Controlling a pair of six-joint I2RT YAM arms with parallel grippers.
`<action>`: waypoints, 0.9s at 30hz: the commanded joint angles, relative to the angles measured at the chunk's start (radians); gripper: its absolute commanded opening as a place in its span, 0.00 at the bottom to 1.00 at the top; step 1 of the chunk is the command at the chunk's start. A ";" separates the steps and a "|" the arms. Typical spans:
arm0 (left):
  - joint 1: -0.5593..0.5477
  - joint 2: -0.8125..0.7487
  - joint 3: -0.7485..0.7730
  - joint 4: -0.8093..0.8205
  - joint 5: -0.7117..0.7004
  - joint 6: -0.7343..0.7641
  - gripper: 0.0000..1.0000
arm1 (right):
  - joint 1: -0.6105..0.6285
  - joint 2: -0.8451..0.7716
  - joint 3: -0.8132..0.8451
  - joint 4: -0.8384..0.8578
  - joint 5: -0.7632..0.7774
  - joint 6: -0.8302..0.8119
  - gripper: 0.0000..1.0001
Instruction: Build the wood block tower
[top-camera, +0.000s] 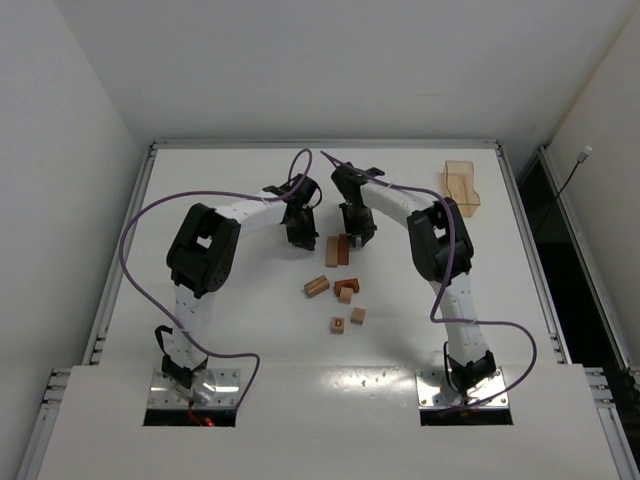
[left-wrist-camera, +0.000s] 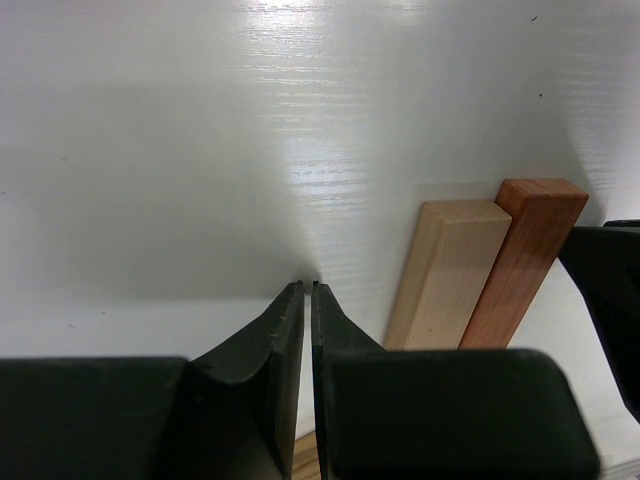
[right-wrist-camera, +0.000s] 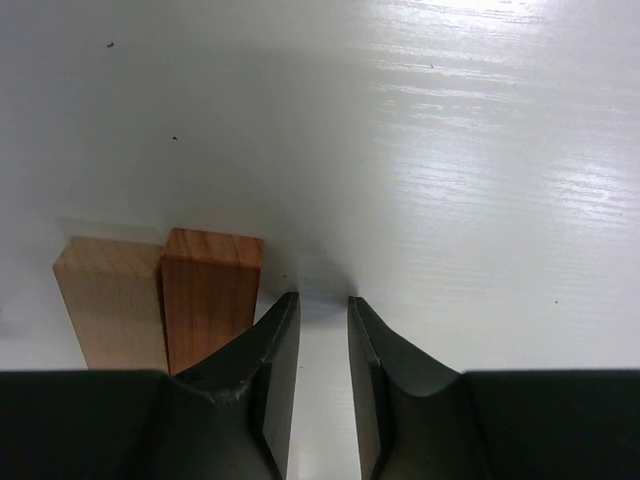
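Two wood blocks lie side by side on the table between my grippers: a tan bar and a reddish-brown bar. My left gripper rests just left of them, shut and empty. In the left wrist view its tips touch the table, with the tan bar and reddish bar to their right. My right gripper is just right of the bars, narrowly open and empty. In the right wrist view the gripper sits beside the reddish bar and tan bar. No tower stands.
Several loose blocks lie nearer the arm bases: a tan piece, a reddish arch, a tan cube and a lettered cube. A translucent tan tray sits at the back right.
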 joint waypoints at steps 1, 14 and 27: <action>0.002 0.036 0.007 -0.010 -0.006 -0.007 0.06 | 0.005 0.028 0.034 0.038 0.002 0.012 0.23; 0.002 0.036 0.007 -0.001 -0.006 -0.007 0.06 | 0.024 0.037 0.034 0.038 -0.028 0.012 0.36; 0.012 0.001 -0.025 -0.001 -0.035 -0.007 0.06 | 0.008 -0.033 -0.035 0.027 0.076 0.012 0.10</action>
